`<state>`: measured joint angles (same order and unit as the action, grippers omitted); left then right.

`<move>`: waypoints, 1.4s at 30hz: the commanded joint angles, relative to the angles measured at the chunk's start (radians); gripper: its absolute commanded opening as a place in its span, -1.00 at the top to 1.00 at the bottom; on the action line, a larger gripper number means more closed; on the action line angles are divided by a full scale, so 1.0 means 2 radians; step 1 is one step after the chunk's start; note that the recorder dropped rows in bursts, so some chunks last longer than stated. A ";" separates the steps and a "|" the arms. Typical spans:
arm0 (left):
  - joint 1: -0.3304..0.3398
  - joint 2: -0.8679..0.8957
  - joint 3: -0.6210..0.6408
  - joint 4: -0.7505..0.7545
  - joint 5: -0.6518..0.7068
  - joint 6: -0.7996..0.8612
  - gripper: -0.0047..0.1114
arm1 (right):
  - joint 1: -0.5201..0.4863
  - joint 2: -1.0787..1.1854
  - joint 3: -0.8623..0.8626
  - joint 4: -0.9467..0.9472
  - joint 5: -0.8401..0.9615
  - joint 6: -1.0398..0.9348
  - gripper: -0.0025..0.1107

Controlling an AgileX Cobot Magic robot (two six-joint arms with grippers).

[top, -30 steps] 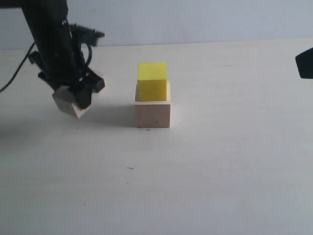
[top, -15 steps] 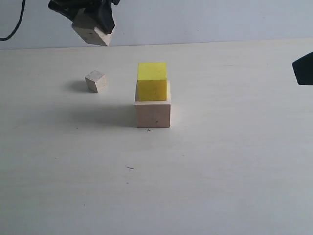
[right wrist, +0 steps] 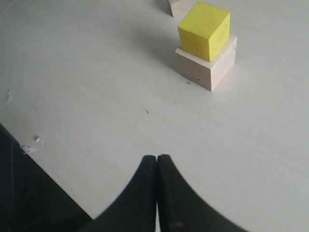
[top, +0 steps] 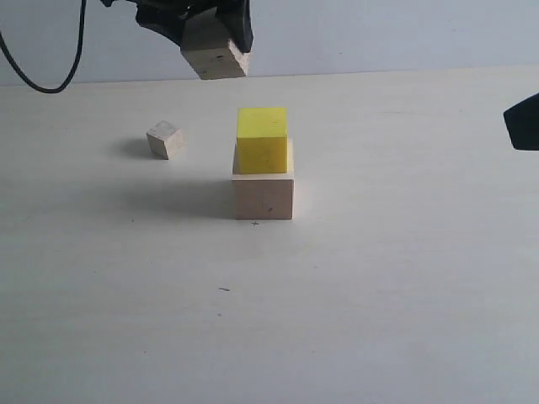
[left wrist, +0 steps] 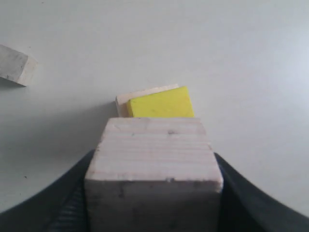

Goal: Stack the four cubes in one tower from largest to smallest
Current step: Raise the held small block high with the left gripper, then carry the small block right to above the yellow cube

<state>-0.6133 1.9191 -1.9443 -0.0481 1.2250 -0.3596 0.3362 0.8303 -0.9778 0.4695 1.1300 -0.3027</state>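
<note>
The bright yellow cube [top: 262,139] rests on the large pale pinkish cube [top: 264,196] in the middle of the table. High above and a little left of them, my left gripper [top: 212,38] is shut on the grained light-wood cube [top: 216,52]; the left wrist view shows that cube [left wrist: 153,169] between the jaws with the yellow cube [left wrist: 161,103] below it. The tiny pale cube [top: 165,140] lies on the table to the left. My right gripper [right wrist: 157,159] is shut and empty, well off from the yellow cube [right wrist: 204,30] and its base [right wrist: 209,64].
A black cable [top: 50,80] hangs at the upper left. The dark body of the right arm [top: 524,120] pokes in at the right edge. A small dark speck [top: 224,289] lies on the table in front. The table's edge [right wrist: 21,145] shows in the right wrist view.
My left gripper has lifted the grained cube off the table at the left and carried it up and rightward toward the stack. The tiny cube came into view behind it. The right gripper stayed put.
</note>
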 commanded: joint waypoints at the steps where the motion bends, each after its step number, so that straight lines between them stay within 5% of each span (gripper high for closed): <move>1: -0.014 0.003 -0.004 0.004 -0.002 -0.029 0.92 | 0.001 -0.002 0.002 -0.003 -0.001 0.000 0.96; 17: -0.025 0.075 -0.101 -0.007 -0.002 -0.072 0.92 | 0.001 -0.007 0.002 -0.003 0.003 0.000 0.96; 32: -0.023 0.099 -0.090 -0.005 -0.002 -0.052 0.92 | 0.001 -0.031 0.002 -0.003 0.006 0.000 0.96; 42: -0.023 0.077 -0.088 -0.024 -0.002 0.248 0.92 | 0.001 -0.031 0.002 -0.003 0.000 0.000 0.96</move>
<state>-0.6612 2.1036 -2.1235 -0.0898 1.2269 0.0000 0.3362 0.7753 -0.9778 0.4695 1.1416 -0.3007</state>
